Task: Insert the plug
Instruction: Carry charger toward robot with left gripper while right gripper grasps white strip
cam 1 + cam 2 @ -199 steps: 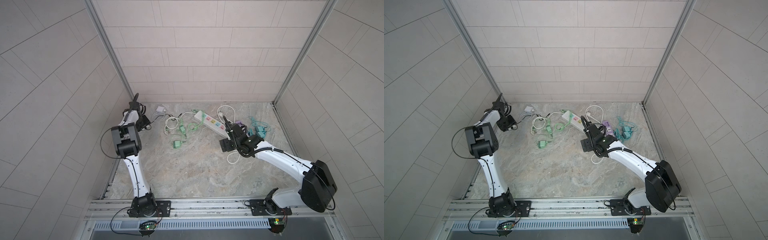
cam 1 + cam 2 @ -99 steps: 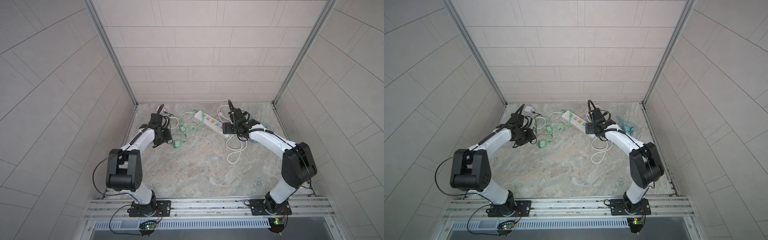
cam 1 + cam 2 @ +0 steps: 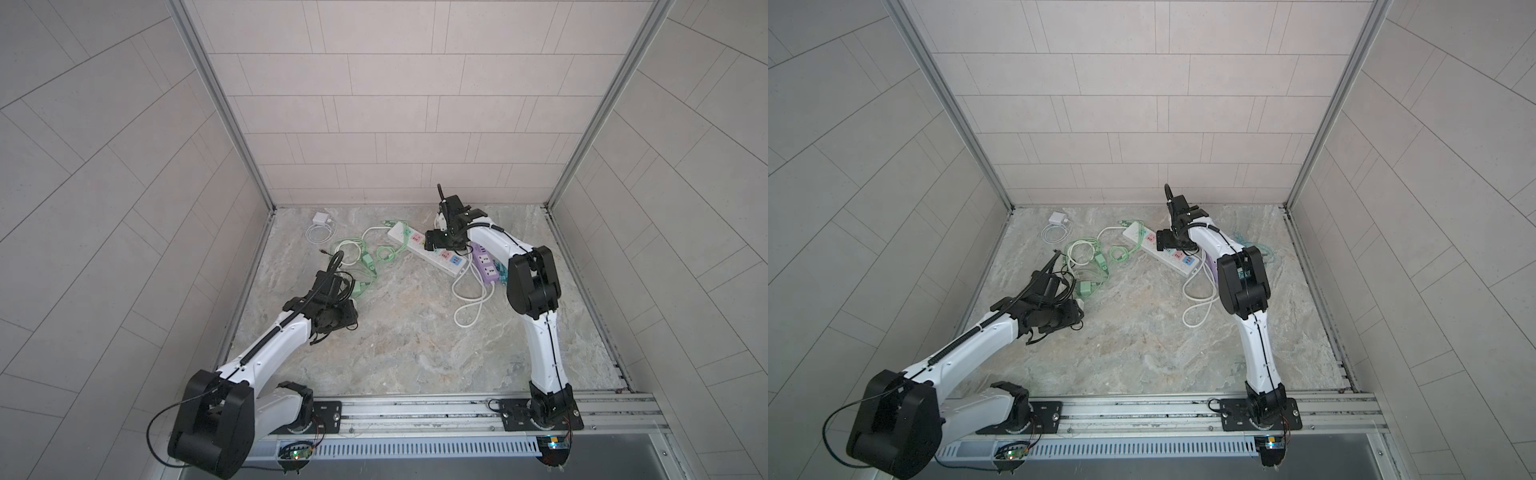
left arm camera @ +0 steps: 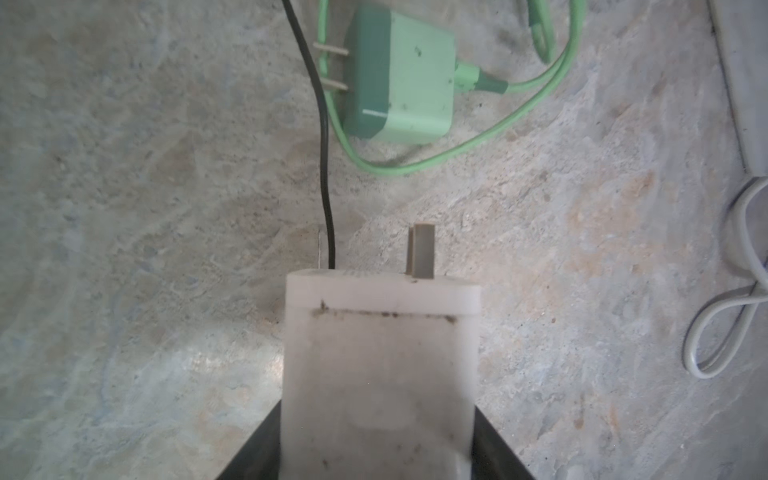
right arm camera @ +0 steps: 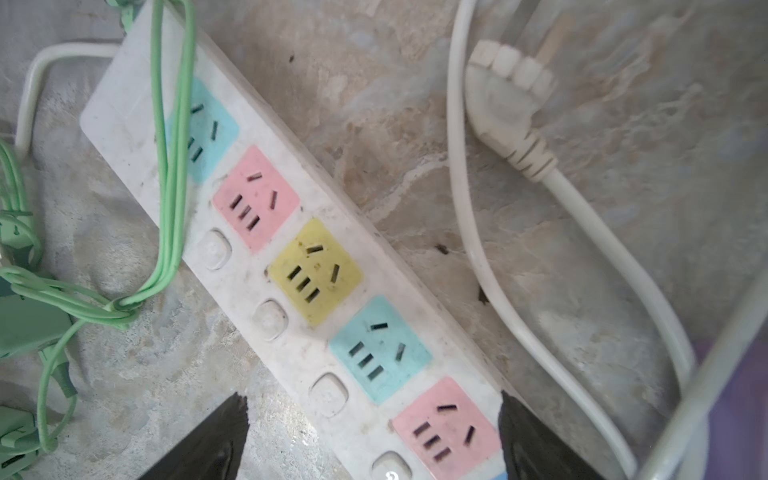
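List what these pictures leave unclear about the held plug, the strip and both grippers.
- Left wrist view: the white plug fills the left gripper, whose fingers the bottom edge cuts off; a black cable crosses one prong.
- Right wrist view: the power strip runs off the bottom edge under the open right gripper, so its last sockets go unseen.
- Both top views: the right gripper covers the strip's middle.

Both top views: high above front rail [image 3: 415, 409], facing steeply down toward back wall [image 3: 395, 124]; far off, whole floor [image 3: 395, 345] in frame, side to side; near-identical pictures, slight sideways shift. Left wrist view: very near, looks along white plug [image 4: 378, 374] onto floor. Right wrist view: close above power strip [image 5: 313, 272]; same strip small in both top views.
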